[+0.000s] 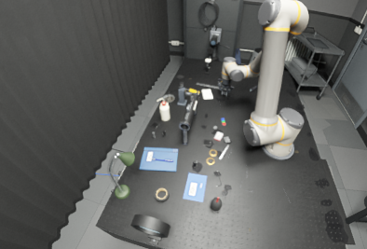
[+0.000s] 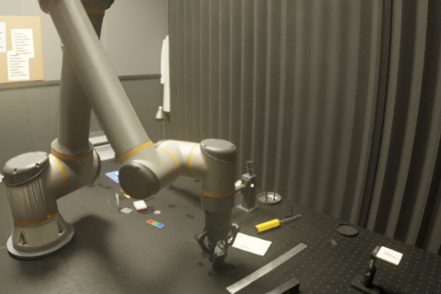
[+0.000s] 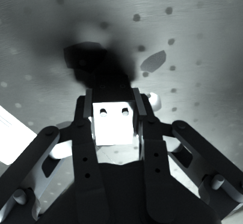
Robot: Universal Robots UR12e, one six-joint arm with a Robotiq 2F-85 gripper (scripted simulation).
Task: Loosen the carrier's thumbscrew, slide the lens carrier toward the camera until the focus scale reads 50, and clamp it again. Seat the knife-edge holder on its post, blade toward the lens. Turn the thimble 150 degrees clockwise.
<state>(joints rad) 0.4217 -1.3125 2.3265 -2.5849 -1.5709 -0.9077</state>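
The knife-edge holder (image 3: 112, 117), a small block with two holes in its bright face, sits on the black table with my two finger pads closed against its sides. My gripper (image 2: 217, 251) (image 1: 225, 89) points straight down at the far end of the table, beside a white card (image 2: 251, 243). The lens carrier on its rail (image 1: 188, 113) lies left of it toward the curtain. An upright post (image 2: 248, 188) stands behind the arm's wrist. The thimble is not discernible.
A dark pleated curtain (image 2: 330, 101) runs behind the table. A yellow-handled screwdriver (image 2: 274, 223) and a long metal ruler (image 2: 268, 267) lie close to the gripper. A small stand with a white card (image 2: 375, 266) stands at the table's far corner. Small parts (image 1: 214, 145) lie near the robot base.
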